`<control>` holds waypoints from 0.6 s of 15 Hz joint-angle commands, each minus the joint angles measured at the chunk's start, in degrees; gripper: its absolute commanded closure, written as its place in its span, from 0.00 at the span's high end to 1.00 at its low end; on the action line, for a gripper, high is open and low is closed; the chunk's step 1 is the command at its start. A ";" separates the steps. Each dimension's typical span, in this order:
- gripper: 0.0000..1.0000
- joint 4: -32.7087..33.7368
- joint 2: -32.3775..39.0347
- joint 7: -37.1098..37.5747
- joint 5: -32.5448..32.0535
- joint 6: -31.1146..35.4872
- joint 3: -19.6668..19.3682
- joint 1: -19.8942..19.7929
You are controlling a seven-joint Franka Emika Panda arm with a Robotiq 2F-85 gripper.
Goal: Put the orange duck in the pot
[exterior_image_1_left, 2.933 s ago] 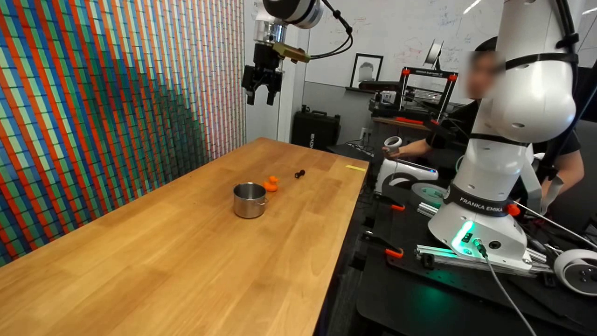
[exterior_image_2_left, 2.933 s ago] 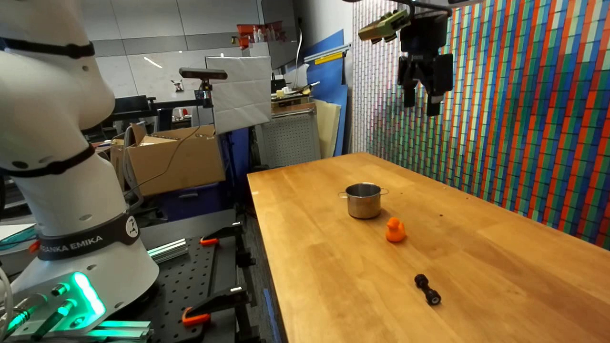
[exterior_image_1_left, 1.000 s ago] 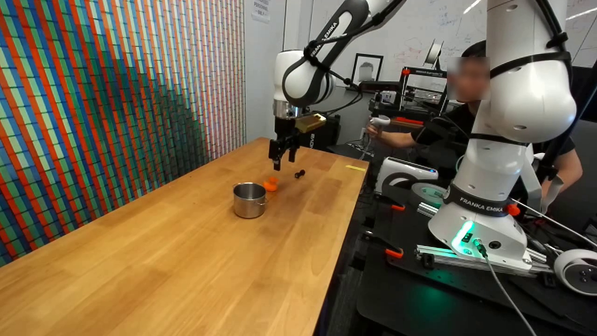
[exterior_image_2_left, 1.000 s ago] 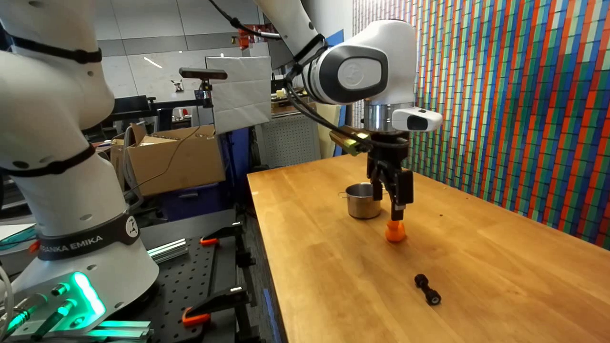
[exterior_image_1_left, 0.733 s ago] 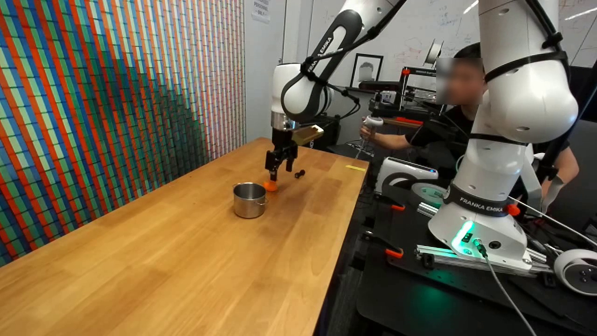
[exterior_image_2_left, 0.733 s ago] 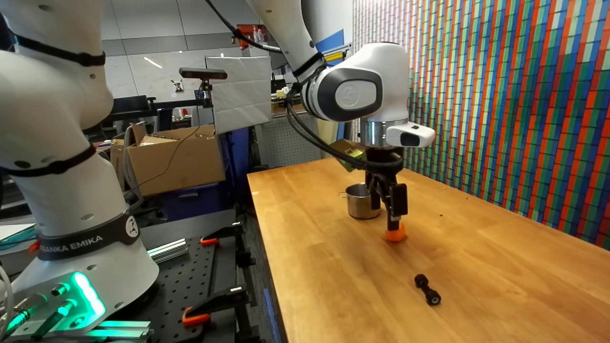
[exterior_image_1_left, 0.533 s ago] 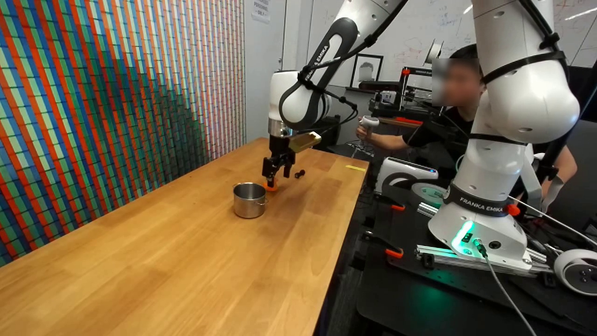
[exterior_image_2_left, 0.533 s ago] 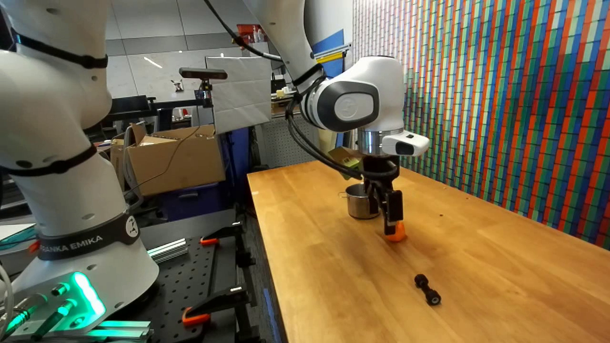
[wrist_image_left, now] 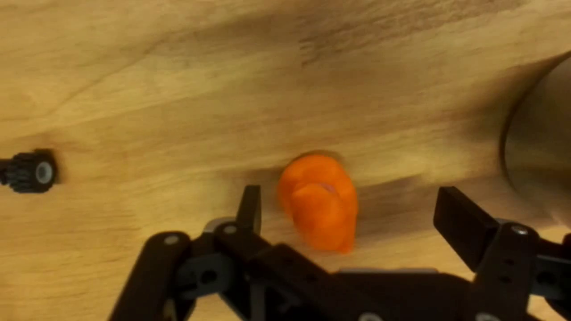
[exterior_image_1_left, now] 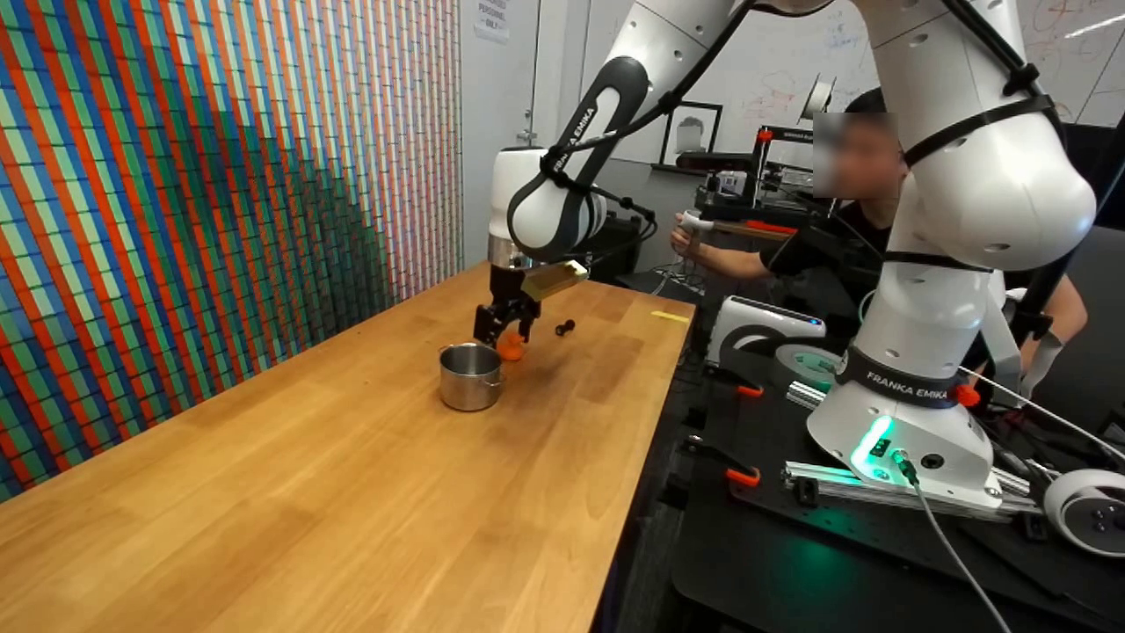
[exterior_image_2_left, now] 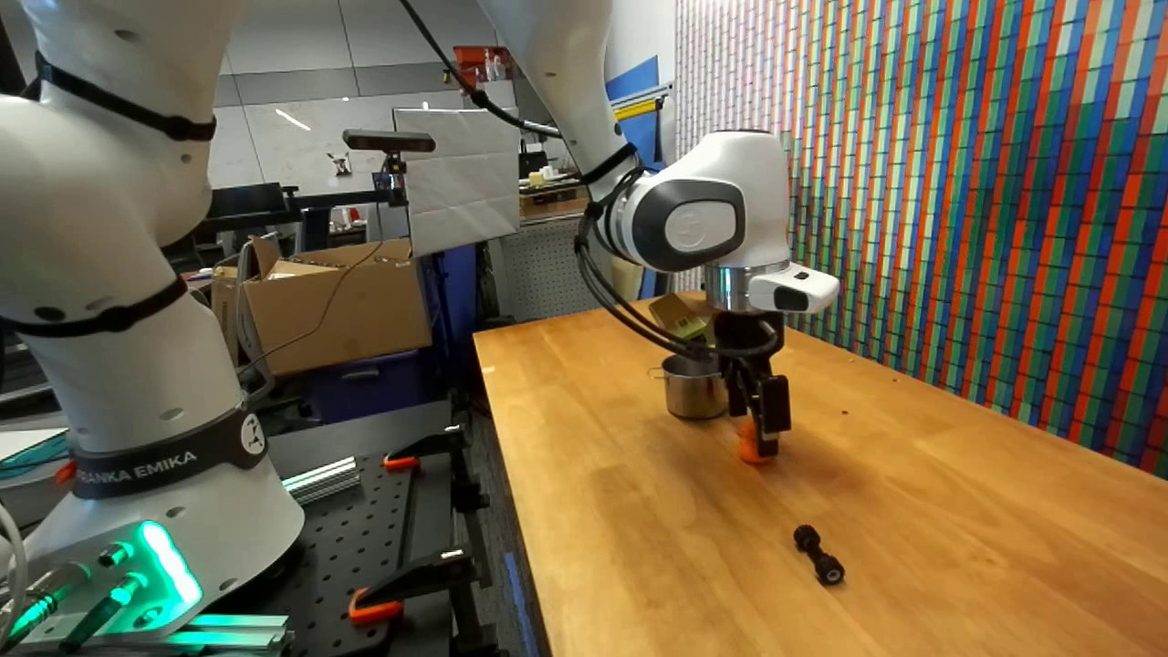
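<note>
Just beside the pot (exterior_image_1_left: 470, 387), on the wooden desk (exterior_image_1_left: 352, 492), sits the orange duck (wrist_image_left: 319, 207) — outside its wall, with wood showing between the two. Next to the pot the robot arm (exterior_image_1_left: 536, 211) points down, its jaws spread around the duck: one stands on the side toward the pot, the other on the side away from it — the wrist view shows a gap at each, narrower at the latter. Farther from the pot, beyond the duck, lies a black dumbbell-shaped piece (exterior_image_2_left: 818, 554). Well apart from the pot, off the desk, a person (exterior_image_1_left: 866, 230) holds a white controller (exterior_image_1_left: 694, 221).
</note>
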 commanded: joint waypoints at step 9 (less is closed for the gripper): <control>0.17 1.34 1.03 -0.85 7.27 -3.49 2.08 -3.66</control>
